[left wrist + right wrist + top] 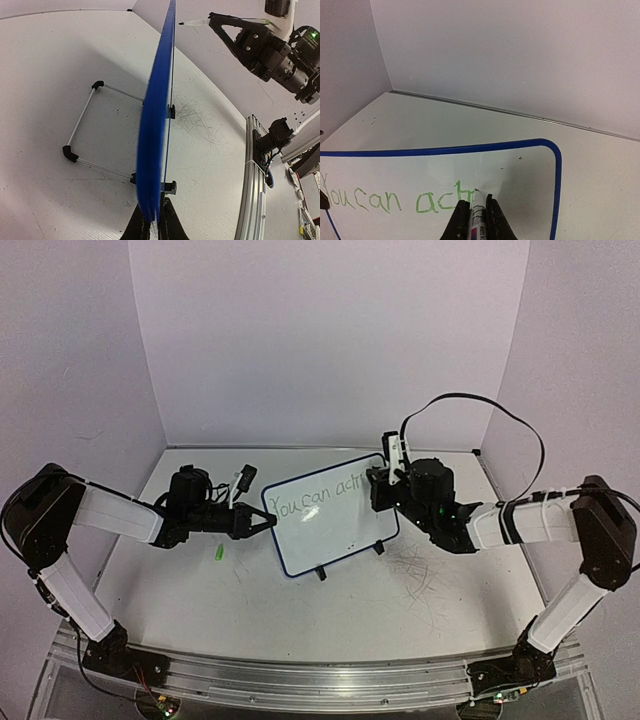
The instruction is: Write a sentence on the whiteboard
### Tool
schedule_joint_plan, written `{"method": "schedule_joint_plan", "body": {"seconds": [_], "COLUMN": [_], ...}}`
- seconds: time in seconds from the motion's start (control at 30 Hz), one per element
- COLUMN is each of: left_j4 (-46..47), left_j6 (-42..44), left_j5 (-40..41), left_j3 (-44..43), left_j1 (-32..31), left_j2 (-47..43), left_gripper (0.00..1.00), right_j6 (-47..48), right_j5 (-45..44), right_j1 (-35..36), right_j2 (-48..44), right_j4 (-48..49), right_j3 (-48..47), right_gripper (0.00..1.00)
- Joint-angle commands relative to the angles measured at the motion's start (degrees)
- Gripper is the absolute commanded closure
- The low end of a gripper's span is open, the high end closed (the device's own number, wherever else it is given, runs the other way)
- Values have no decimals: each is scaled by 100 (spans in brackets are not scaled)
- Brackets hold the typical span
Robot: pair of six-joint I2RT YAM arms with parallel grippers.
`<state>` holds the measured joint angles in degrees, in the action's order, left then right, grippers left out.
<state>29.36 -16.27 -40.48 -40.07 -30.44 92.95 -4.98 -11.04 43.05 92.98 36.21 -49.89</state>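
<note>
Here the whiteboard (335, 530) sits between left jaws; marker (478, 212) between right jaws.

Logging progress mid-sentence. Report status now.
Left gripper shut on whiteboard edge. Right gripper shut on marker, tip at the board. Sentence reads "You can ach" so far. Nothing in the way.

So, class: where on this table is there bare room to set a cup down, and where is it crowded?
Free: the table strip between the whiteboard and the near rail, and the band behind it up to the wall. Crowded: mid-table, where the left gripper and right gripper meet it.
</note>
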Motion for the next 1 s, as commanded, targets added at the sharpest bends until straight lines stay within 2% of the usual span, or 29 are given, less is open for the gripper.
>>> {"method": "schedule_joint_plan", "body": {"seconds": [0.0,0.37,0.97], "left_j4": [-371,-370,-379], "left_j6": [405,397,420], "left_j5": [375,379,378], "left_j3": [-118,-106,-106], "left_j1": [11,11,11], "left_j2": [122,84,104], "left_gripper": [100,100,100], "right_j6": [-116,-31,37], "right_j5": [34,129,24], "right_j1": [-21,-19,-17], "right_j2": [-502,-37,115], "right_j4": [150,150,247], "right_j3": [204,-60,-156], "right_gripper": [100,100,100]}}
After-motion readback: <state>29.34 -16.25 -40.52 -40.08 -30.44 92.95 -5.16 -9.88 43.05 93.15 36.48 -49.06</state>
